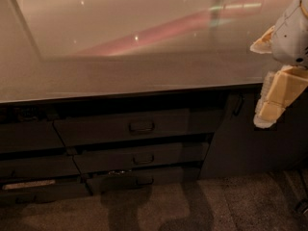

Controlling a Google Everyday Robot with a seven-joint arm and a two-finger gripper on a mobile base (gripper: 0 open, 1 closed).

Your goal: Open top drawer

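Observation:
The top drawer [96, 129] is the wide dark grey front just under the countertop, with a small dark loop handle [141, 126] at its centre. Its front stands about flush with the fronts beside it. My gripper [260, 83] hangs at the right edge of the view, above and well to the right of the handle, over the counter's front edge. Its pale fingers [273, 100] are apart and hold nothing. It touches no drawer.
A glossy countertop [120, 66] fills the upper view. Two narrower handled drawers [139, 159] [144, 180] sit below the top one. Plain dark fronts [26, 136] lie to the left, a dark cabinet door [250, 148] to the right, carpet [192, 206] below.

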